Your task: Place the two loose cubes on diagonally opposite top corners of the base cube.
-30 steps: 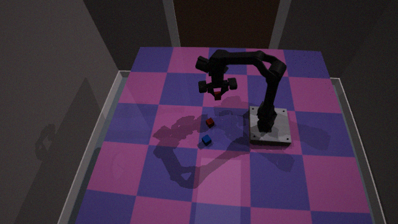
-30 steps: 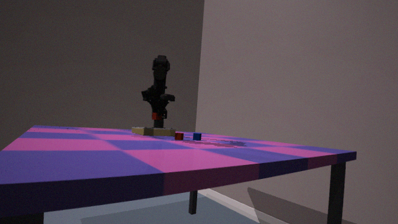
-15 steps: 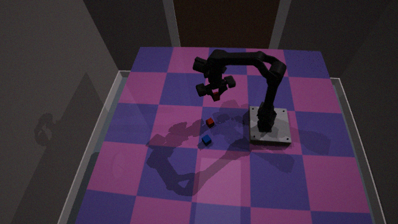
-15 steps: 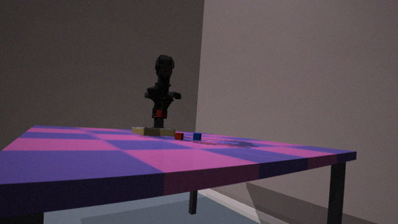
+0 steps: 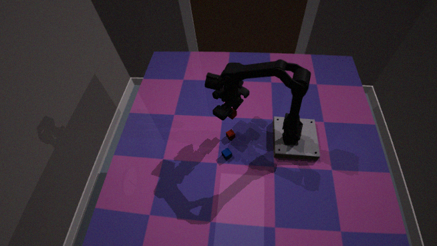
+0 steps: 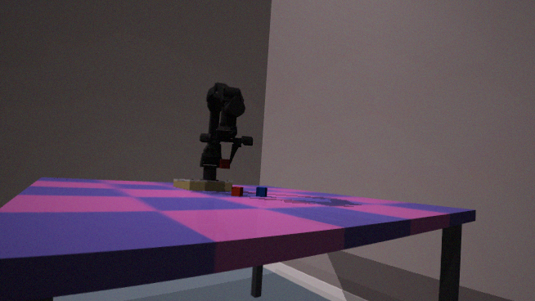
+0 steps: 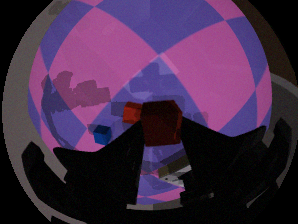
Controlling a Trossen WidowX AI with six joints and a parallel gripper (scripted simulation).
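Observation:
My gripper (image 5: pixel 232 112) (image 6: pixel 225 162) (image 7: pixel 161 121) is shut on a dark red cube (image 5: pixel 233 114) (image 6: pixel 224 164) (image 7: pixel 161 122) and holds it well above the table. A second, orange-red cube (image 5: pixel 230 134) (image 6: pixel 237 191) (image 7: pixel 131 113) rests on the table, with a gap between it and the blue cube (image 5: pixel 226 154) (image 6: pixel 262 191) (image 7: pixel 102 135). The blue cube also rests on the table, with nothing on its top. In the wrist view, both table cubes lie to the left of the held cube. The gripper's body partly hides the held cube in the top view.
The arm's mounting plate (image 5: pixel 305 138) (image 6: pixel 200 185) (image 7: pixel 173 176) stands to the right of the cubes in the top view. The arm arches over from it. The checkered table (image 5: pixel 244 197) (image 6: pixel 102 229) carries broad arm shadows around the two resting cubes.

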